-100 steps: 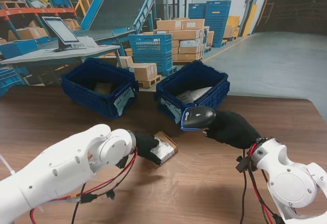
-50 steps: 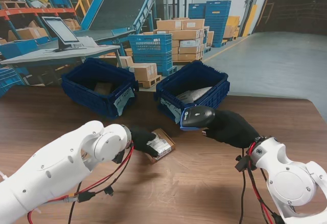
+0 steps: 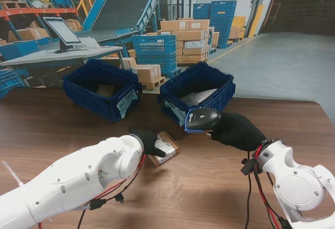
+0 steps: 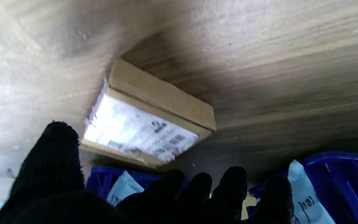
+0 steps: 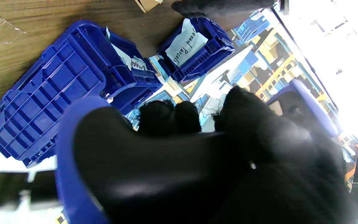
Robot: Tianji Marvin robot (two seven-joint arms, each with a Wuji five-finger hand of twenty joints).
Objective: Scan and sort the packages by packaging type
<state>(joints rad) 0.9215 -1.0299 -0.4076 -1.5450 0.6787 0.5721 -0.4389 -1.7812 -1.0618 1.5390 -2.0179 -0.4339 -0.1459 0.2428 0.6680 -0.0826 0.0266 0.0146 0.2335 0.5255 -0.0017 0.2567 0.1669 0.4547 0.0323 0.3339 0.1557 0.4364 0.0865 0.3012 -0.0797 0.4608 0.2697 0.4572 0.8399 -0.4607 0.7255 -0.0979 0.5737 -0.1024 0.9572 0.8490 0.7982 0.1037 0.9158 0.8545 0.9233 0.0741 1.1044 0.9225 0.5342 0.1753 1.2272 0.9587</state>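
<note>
We see a small cardboard box with a white printed label lying flat on the brown wooden table, near its middle. Our left hand, in a black glove, reaches over the near-left side of the box; in the left wrist view its fingers are spread apart and the box sits beyond them, not gripped. Whether a fingertip touches the box, we cannot tell.

Our right hand, also gloved, is wrapped around the handle of a barcode scanner with a black body and blue trim, held off the table to the right of the box, its head toward the box.

Two blue bins stand at the far side of the table: the left bin and the right bin, each with a handwritten paper tag on its near wall. The right bin holds a pale flat package. In the right wrist view the farther bin's tag reads "Boxed Parcels".
</note>
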